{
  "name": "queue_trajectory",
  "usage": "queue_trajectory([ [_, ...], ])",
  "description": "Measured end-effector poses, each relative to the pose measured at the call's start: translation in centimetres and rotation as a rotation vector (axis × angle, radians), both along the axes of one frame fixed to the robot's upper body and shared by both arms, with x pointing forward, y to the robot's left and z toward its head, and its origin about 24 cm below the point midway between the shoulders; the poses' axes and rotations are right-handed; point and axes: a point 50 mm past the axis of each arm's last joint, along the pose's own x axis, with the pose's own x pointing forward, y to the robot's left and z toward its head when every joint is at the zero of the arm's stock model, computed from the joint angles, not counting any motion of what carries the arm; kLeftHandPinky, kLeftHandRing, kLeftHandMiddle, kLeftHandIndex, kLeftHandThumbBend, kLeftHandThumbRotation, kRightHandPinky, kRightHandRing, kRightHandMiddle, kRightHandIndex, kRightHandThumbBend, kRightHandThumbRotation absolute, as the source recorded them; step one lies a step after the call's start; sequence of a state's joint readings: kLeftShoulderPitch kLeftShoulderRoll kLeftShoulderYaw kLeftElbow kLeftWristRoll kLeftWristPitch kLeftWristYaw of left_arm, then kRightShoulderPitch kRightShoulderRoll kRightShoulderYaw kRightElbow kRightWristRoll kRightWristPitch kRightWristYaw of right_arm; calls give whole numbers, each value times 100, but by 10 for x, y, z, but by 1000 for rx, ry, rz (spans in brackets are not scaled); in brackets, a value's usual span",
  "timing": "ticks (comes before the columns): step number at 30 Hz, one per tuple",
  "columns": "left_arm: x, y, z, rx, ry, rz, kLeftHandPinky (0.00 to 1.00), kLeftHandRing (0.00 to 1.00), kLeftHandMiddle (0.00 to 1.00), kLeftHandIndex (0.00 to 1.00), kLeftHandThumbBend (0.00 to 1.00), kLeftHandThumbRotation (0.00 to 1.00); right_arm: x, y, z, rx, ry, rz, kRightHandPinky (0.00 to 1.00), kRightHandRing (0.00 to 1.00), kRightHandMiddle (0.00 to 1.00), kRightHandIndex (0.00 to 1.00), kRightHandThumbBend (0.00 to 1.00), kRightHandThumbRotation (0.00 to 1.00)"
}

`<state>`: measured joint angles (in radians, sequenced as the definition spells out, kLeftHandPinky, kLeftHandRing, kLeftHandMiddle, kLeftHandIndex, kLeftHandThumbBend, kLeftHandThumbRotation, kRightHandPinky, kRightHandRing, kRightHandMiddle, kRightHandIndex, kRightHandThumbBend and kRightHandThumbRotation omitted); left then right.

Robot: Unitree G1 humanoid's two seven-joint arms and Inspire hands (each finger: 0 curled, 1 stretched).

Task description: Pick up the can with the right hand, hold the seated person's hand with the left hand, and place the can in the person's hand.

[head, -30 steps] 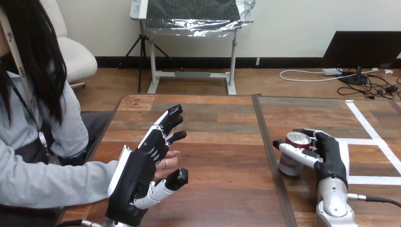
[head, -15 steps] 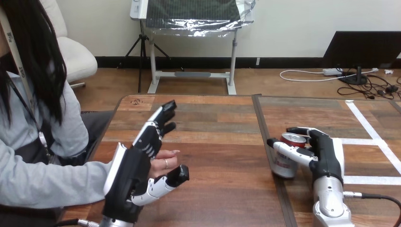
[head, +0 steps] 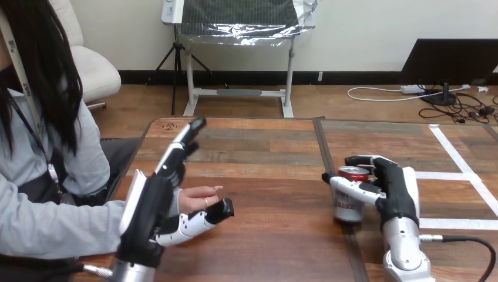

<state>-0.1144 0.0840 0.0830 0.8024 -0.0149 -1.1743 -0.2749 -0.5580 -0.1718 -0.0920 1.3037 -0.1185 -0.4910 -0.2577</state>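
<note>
The right hand (head: 398, 194) was curled round the can (head: 347, 204), upright toward the tabletop's (head: 276, 176) right edge. The left hand (head: 150, 205) was spread beside the person's hand (head: 198, 197), not clasping it; lifting and handover remained.

Wooden table (head: 270, 147), wood floor (head: 352, 103), pale wall (head: 364, 23), white armchair (head: 94, 70), white metal stand (head: 238, 92), black monitor (head: 452, 59) on floor

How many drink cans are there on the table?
1. The can is at the right side of the table, gripped by the right hand. No other seems hidden.
</note>
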Motion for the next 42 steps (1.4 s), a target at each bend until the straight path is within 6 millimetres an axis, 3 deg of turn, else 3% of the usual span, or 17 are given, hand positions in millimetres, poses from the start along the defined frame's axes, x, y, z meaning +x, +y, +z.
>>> queue_trajectory([
  [13, 8, 19, 6, 121, -12, 103, 97, 99, 96, 95, 100, 52, 1, 8, 1, -19, -13, 46, 30, 39, 59, 57, 80, 0],
  [24, 11, 33, 5, 183, 12, 184, 95, 97, 95, 94, 100, 53, 1, 11, 1, -20, -18, 80, 36, 45, 59, 57, 79, 0],
  [33, 12, 40, 7, 203, 12, 209, 93, 97, 96, 94, 100, 53, 1, 13, 2, -24, -22, 95, 31, 40, 57, 56, 81, 0],
  [42, 13, 40, 8, 205, 14, 213, 93, 97, 96, 93, 100, 53, 1, 14, 1, -24, -28, 101, 35, 43, 58, 56, 80, 0],
])
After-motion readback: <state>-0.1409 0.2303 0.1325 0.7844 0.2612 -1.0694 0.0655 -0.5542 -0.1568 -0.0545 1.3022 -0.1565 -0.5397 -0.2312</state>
